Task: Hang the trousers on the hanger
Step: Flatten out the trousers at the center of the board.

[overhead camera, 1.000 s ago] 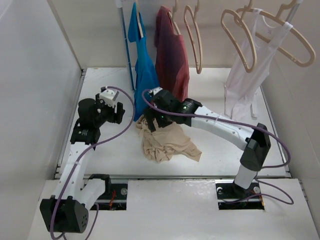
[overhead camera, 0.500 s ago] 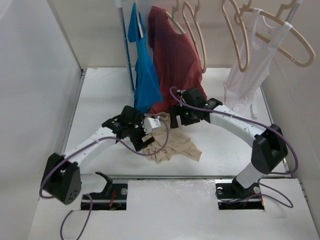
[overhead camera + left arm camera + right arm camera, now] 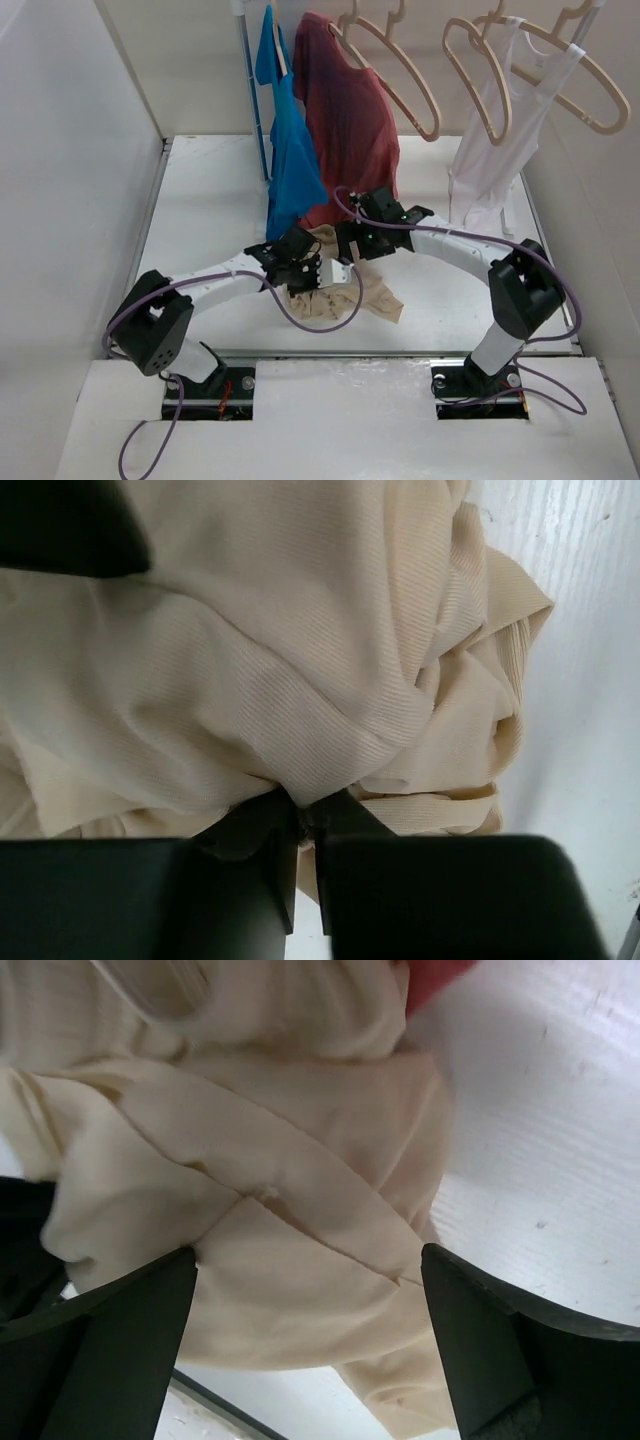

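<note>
Two arms meet over the trousers, a crumpled beige heap at mid-bench, close to the near edge. My left gripper is pinched tight on a fold at the heap's left side. My right gripper hangs spread wide just above the cloth, on the far side. Bunched like this, the legs show no clear long axis. The hanger hangs empty at the far edge, beyond the heap and nearer my right arm.

- Top external: high on the near side of the trousers, looking steeply down.
- Both wrist views: very close above the trousers; all three views share them.
</note>
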### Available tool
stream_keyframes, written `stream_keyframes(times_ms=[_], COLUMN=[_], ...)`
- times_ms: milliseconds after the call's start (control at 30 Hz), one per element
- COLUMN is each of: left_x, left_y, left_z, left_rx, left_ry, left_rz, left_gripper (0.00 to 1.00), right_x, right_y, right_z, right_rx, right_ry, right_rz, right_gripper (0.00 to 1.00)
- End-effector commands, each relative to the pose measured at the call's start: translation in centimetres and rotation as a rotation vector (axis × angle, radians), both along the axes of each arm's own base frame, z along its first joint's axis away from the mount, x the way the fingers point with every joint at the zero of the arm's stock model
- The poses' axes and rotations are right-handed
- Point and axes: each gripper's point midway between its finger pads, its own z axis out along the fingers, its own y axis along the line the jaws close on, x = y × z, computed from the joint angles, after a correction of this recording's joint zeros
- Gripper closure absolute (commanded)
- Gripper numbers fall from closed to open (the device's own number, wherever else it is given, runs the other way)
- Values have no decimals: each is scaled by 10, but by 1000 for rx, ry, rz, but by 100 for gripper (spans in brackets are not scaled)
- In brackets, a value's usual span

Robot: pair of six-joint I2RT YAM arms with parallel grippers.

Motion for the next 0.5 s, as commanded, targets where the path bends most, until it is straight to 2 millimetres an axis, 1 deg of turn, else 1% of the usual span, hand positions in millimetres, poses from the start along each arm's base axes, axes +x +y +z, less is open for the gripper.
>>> stream_keyframes(times_ms=[0, 33, 67, 100, 133, 167, 200, 233, 267, 300, 333, 367, 433, 467], left_x=[1, -4, -4, -14, -17, -16, -17, -23, -25, -24, -26, -29, -31, -31], left_y=[7, 13, 24, 37, 43, 49, 53, 58, 61, 61, 65, 67, 69, 69], left_z=[10, 16, 17, 12, 14, 29, 33, 31, 36, 50, 49, 49, 47, 47], left_rx=[-16, -28, -19, 7, 6, -20, -29, -33, -36, -74, -69, -74, -69, -71], left_ry=[-26, -19, -19, 3, -7, -66, -93, -107, -128, -176, -172, -154, -138, -132], left_rz=[7, -5, 13, 12, 12, 23, 29, 20, 27, 29, 38, 59, 84, 92], left_gripper=[100, 100, 100, 100, 100, 100, 100, 100, 100, 100, 100, 100, 100, 100], right_x=[40, 42, 51, 55, 57, 62, 71, 75, 78, 80, 80, 82, 79, 78], right_y=[21, 28, 32, 35, 42, 45, 54, 59, 64, 78, 84, 88, 103, 105], right_z=[41, 43, 48, 47, 37, 38, 48, 40, 41, 52, 52, 42, 44, 33], right_rx=[78, 82, 82, 78, 64, 62, 86, 82, 89, 124, 124, 121, 155, 147], right_ry=[-161, -175, -198, -202, -190, -199, -218, -206, -212, -228, -235, -220, -211, -187], right_rz=[5, 21, 23, 31, 49, 57, 63, 77, 94, 119, 136, 153, 203, 209], right_gripper=[3, 3, 4, 4, 5, 6, 8, 10, 10, 12, 12, 13, 16, 21])
